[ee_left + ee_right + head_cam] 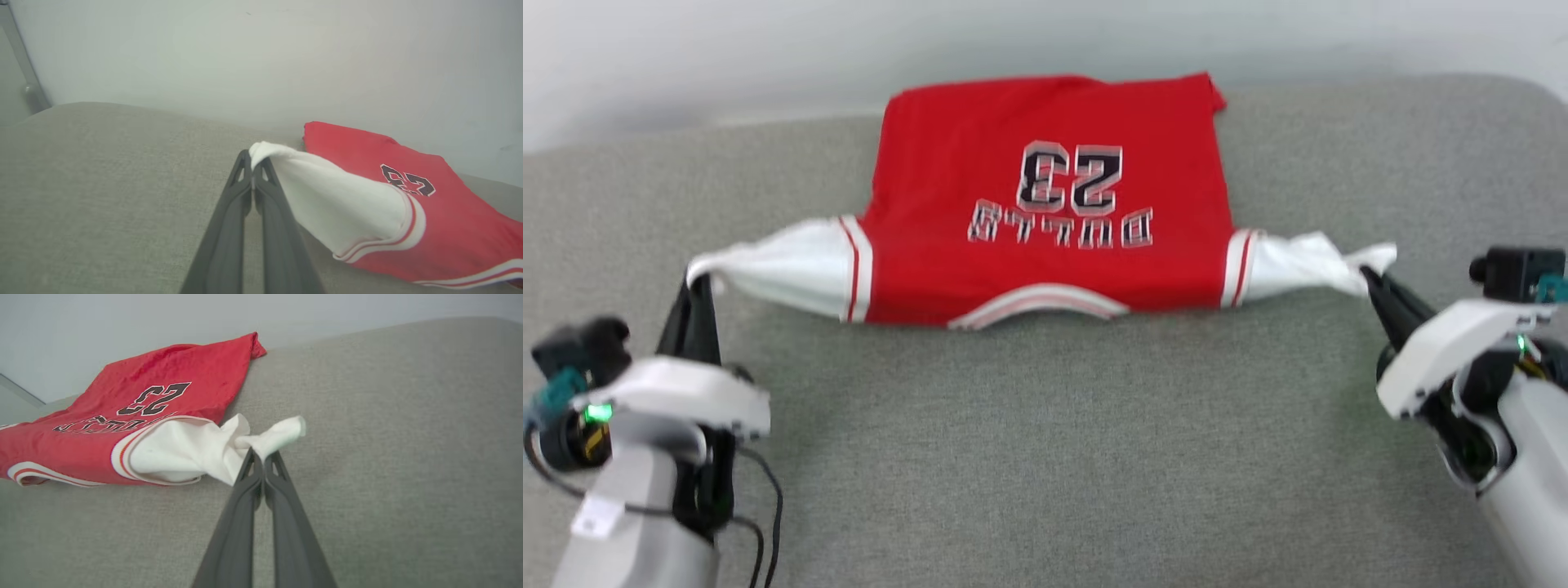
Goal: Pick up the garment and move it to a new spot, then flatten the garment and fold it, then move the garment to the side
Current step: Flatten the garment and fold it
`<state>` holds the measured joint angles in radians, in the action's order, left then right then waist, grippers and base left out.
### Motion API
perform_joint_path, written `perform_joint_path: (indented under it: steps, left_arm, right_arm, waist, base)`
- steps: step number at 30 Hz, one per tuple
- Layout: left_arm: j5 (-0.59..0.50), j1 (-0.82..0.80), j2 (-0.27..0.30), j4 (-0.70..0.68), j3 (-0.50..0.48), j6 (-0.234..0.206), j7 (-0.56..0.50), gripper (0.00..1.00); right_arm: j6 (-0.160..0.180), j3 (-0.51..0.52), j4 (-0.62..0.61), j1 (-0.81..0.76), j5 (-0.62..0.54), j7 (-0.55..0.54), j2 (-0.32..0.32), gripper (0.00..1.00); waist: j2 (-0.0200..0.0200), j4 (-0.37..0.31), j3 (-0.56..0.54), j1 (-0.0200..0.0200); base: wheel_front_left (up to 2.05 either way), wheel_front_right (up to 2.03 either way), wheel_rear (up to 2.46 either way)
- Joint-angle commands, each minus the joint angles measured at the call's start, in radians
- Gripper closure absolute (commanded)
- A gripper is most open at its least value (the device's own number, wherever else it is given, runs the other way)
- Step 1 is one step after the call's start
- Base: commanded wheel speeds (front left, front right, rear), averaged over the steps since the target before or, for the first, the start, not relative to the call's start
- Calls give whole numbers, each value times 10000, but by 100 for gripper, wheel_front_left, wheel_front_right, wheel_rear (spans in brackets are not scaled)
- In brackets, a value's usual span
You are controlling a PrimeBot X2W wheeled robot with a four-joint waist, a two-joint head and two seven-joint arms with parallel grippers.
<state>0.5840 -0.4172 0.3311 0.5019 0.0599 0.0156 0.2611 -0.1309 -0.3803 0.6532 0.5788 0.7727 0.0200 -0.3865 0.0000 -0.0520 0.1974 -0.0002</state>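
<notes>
**Head view: each gripper clamped on one sleeve tip, jersey stretched between them**

In the left wrist view the left gripper has its two dark fingers pressed together, with the bunched tip of a white sleeve pinched between them. The right wrist view gives the same picture for the right gripper: its fingers meet, and a twisted knot of white cloth sits nipped at their tips.

From each pinch the sleeve runs inward. The left-side sleeve fans out from a narrow point at the fingertips to its red-and-white striped band. The right-side sleeve is more tightly twisted and ends at a matching band.

Between the two sleeves lies the garment, its red body spread on the grey cushion. It sits at the far middle of the cushion, close to the pale wall behind. The striped neck trim faces the robot at the near edge. The lettering reads upside down from the head camera. The far hem lies roughly straight, with one small corner sticking out at the far right. The sleeves are lifted a little off the cushion where the fingers hold them, while the red body rests on it.
</notes>
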Motion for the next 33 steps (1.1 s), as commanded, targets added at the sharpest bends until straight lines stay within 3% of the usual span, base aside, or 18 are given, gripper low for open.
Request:
perform_joint_path:
  steps: [1, 8, 14, 23, 29, 30, 31, 33]
  left_arm:
    - [-37, 246, 21, -170, -20, -92, -2, 100]
    - [110, 3068, 99, -2357, -185, -909, -764, 100]
    - [168, 5406, -31, -4371, -281, -1705, -1325, 100]
    - [145, 7323, 44, -5778, -151, -2273, -2122, 100]
    - [-9, 7527, -175, -5827, 336, -2169, -2077, 100]
    - [-34, 7424, -214, -5806, 441, -2117, -2039, 100]
    - [-88, 7336, -261, -5791, 541, -2090, -2014, 100]
    - [-239, 7152, -320, -5784, 777, -2035, -1963, 100]
  right_arm:
    - [3, 66, -99, -295, -20, -27, -88, 100]
    - [5, 1028, -1512, -2538, -416, -851, -214, 100]
    - [5, 2658, -3255, -4901, -1042, -1925, 211, 100]
    - [5, 5310, -6504, -8331, -2608, -4317, 2207, 100]
    - [3, 5435, -7217, -9122, -3360, -5142, 2984, 100]
    - [3, 5361, -7189, -9114, -3285, -5086, 3062, 73]
    - [3, 5217, -7184, -9039, -3470, -4958, 3005, 0]
    - [3, 5065, -7116, -8803, -3449, -4576, 2937, 0]
  waist:
    - [0, -26, -466, 2]
    - [0, 25, -1292, 2]
    - [0, 135, -1785, 2]
    - [0, 441, -2110, 2]
    - [0, 620, -2080, 2]
    - [0, 668, -2072, 2]
    - [0, 713, -2058, 2]
    - [0, 826, -2009, 2]
  base:
    - [0, 0, 0]
    - [0, 0, 0]
    - [0, 0, 0]
    - [0, 0, 0]
    - [0, 0, 0]
    - [0, 0, 0]
    - [0, 0, 0]
    - [0, 0, 0]
